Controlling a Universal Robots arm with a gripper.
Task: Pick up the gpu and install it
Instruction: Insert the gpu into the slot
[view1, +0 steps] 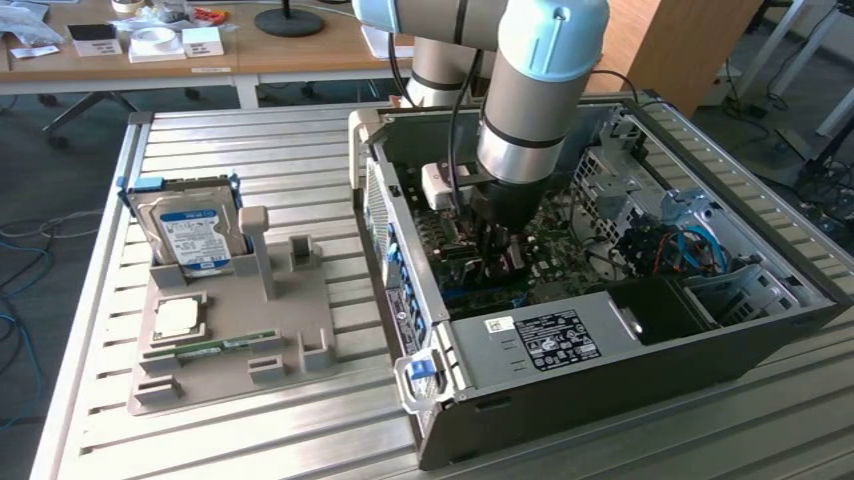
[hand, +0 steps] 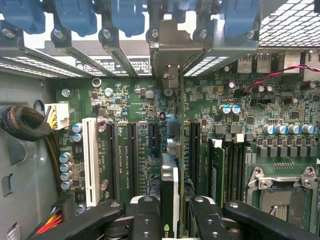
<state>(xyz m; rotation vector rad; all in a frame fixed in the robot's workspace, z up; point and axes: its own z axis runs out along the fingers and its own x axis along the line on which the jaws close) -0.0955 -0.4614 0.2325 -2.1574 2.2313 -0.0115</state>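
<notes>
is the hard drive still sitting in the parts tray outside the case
Yes, the hard drive stands upright in the grey tray, at the exterior view's left of the computer case.

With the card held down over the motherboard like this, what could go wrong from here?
1. The gripper holds the gpu edge-on above the motherboard; if it sits slightly off the expansion slot, pressing could jam it or strain the board.
2. The gpu's bracket end must meet the opening among the rear slot covers; a tilt could catch it there.
3. The red wire lies nearby and might snag.
</notes>
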